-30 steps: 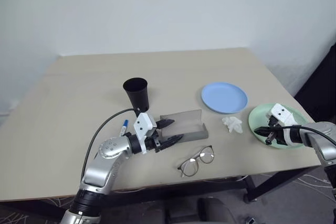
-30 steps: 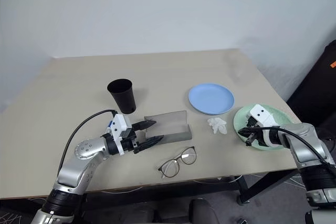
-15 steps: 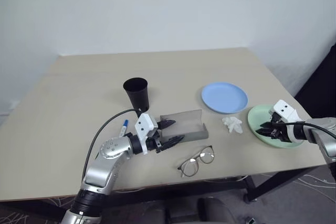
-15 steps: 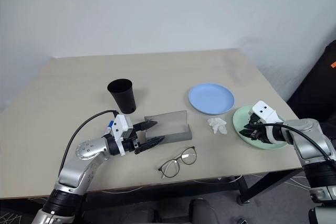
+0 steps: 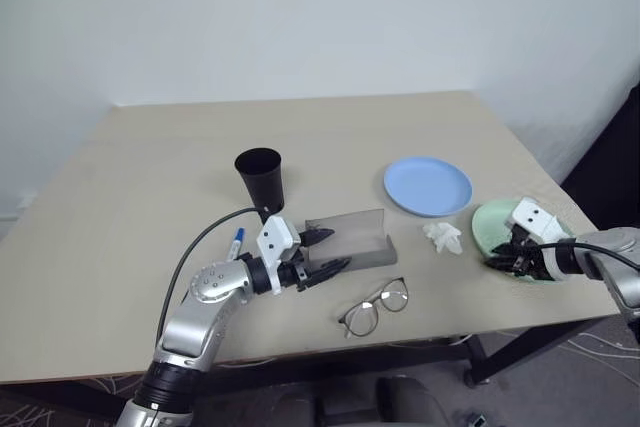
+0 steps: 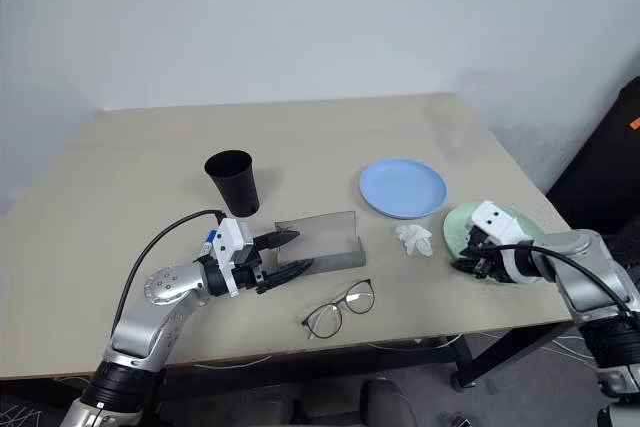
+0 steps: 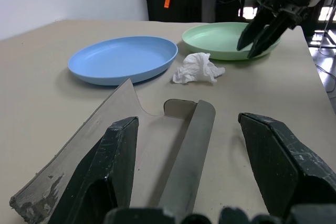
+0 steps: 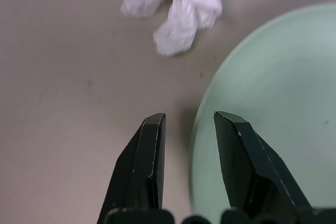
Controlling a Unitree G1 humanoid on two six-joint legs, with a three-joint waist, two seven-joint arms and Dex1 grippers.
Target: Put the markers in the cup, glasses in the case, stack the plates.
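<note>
so far nothing on the bench (image 5: 150,177) looks finished. from the head views, the light blue plate (image 5: 427,186) and the mint green plate (image 5: 497,224) lie side by side near the right edge, unstacked, with the tissue wad (image 5: 443,237) between them and the case (image 5: 350,243). the case lies with its flap up and nothing inside, while the glasses (image 5: 376,307) sit on the bench just in front of it. the cup (image 5: 260,179) stands upright behind the case, and a blue-capped marker (image 5: 236,243) lies beside the left arm, outside the cup; whether the cup holds anything i cannot tell. the left tool (image 5: 322,252) hovers at the case with fingers wide apart, gripping nothing

in the left wrist view, the case flap rises between those spread fingers, both plates beyond

in the right wrist view, the right tool (image 8: 185,132) has its fingers partly apart, straddling the green plate's near rim, not clamped
</note>
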